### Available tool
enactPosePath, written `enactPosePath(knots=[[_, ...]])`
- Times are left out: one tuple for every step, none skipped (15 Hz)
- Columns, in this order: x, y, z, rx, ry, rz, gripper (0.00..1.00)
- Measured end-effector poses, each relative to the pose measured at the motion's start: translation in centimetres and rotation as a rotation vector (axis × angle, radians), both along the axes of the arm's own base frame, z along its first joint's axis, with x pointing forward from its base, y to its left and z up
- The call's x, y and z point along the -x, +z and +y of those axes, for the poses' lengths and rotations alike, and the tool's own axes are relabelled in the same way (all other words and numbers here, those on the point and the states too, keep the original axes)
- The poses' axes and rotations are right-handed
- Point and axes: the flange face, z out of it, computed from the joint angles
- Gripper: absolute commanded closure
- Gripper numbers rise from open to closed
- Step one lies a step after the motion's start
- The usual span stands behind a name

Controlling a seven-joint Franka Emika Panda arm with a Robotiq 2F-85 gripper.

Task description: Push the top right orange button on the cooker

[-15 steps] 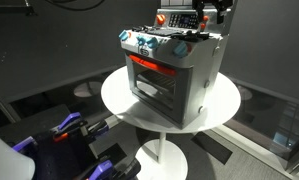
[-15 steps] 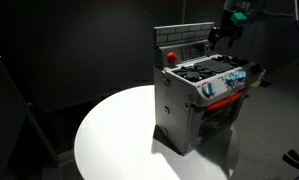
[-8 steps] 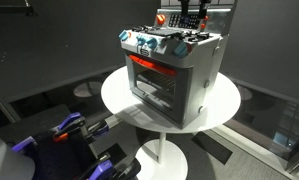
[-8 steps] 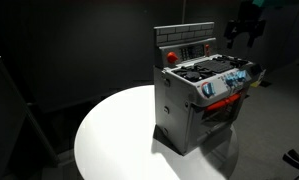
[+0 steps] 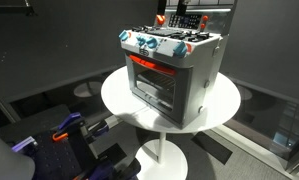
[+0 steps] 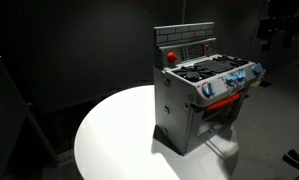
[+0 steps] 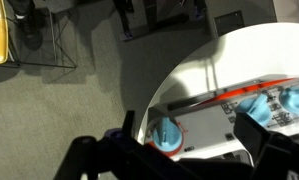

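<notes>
At the wrist view's bottom edge, partly cropped fingers gape empty over the cooker.

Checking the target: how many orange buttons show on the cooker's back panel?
At least 2: an orange button at each end of the back panel of the cooker, in both exterior views. Others may be too small or dark to tell.

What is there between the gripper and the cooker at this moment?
Nothing. In an exterior view the gripper hangs in the air beside the cooker, apart from it, and the gap between them is bare.
</notes>
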Motion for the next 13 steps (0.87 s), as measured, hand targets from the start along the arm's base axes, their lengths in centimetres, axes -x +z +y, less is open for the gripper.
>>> enactPosePath(knots=[[0.9, 0.1, 0.0, -0.006, 0.021, 0.000, 0.00], [1.8, 0.2, 0.1, -0.011, 0.039, 0.000, 0.00], [2.6, 0.3, 0.2, -0.014, 0.055, -0.001, 0.00], [3.5, 0.4, 0.3, -0.016, 0.068, -0.003, 0.00], [4.4, 0.5, 0.4, -0.016, 0.080, -0.005, 0.00], [5.2, 0.7, 0.5, -0.016, 0.091, -0.009, 0.00], [6.0, 0.8, 0.6, -0.014, 0.100, -0.013, 0.00], [6.7, 0.9, 0.6, -0.012, 0.109, -0.018, 0.00], [7.3, 1.0, 0.7, -0.010, 0.114, -0.023, 0.00], [7.8, 1.1, 0.8, -0.009, 0.117, -0.028, 0.00], [8.2, 1.1, 0.8, -0.010, 0.117, -0.031, 0.00], [8.4, 1.1, 0.9, -0.010, 0.118, -0.031, 0.00], [8.4, 1.0, 0.9, -0.010, 0.118, -0.030, 0.00]])
